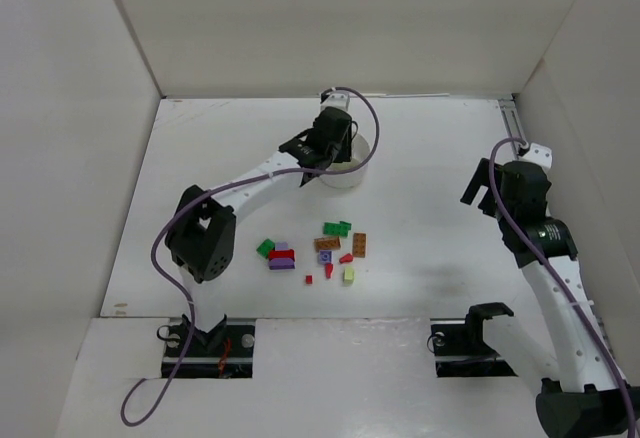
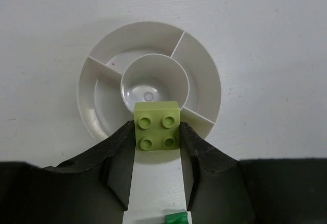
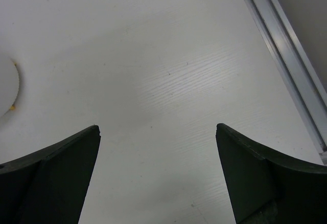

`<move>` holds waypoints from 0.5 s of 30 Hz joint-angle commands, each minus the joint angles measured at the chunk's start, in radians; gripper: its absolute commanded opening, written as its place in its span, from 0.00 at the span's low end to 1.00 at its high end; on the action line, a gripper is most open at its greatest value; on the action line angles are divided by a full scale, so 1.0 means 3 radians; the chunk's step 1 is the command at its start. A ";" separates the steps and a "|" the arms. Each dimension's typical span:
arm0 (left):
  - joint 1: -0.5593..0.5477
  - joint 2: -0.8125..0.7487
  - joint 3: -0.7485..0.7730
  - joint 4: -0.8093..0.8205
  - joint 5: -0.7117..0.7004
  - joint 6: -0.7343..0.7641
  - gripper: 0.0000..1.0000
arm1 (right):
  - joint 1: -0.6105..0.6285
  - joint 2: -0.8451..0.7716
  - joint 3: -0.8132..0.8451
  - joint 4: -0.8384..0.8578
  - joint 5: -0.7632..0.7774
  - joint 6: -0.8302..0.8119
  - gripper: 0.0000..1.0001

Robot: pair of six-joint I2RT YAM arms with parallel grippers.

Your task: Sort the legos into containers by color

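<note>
My left gripper (image 2: 157,129) is shut on a lime-yellow lego (image 2: 157,126), studs facing the camera, and holds it above the near rim of the round white dish (image 2: 202,65), just in front of its centre well. In the top view the left gripper (image 1: 335,148) hangs over the dish (image 1: 352,176). The dish compartments that show hold no bricks. The other legos lie in a loose group (image 1: 320,250) on the table: green, purple, red, orange-brown and one lime-yellow. My right gripper (image 3: 158,132) is open and empty over bare table; in the top view it (image 1: 485,186) is at the right.
A green brick (image 2: 177,218) shows at the bottom edge of the left wrist view. White walls enclose the table. A metal rail (image 3: 286,55) runs along the right wall. The dish's edge (image 3: 7,88) shows at the left of the right wrist view.
</note>
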 commanded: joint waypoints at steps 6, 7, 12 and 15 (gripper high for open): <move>0.0005 0.0105 0.0220 0.0019 -0.0003 0.0053 0.23 | -0.0021 0.0020 0.0105 -0.0046 0.0205 0.0024 0.99; 0.0005 0.0140 0.0220 0.0019 -0.0003 0.0053 0.23 | -0.0021 0.0020 0.0105 -0.0046 0.0205 0.0024 0.99; 0.0005 0.0141 0.0144 0.0121 -0.0125 -0.0028 0.26 | -0.0021 0.0020 0.0105 -0.0046 0.0205 0.0024 0.99; 0.0005 0.0141 0.0067 0.0228 -0.0172 -0.0059 0.29 | -0.0021 0.0051 0.0105 -0.0046 0.0205 0.0024 0.99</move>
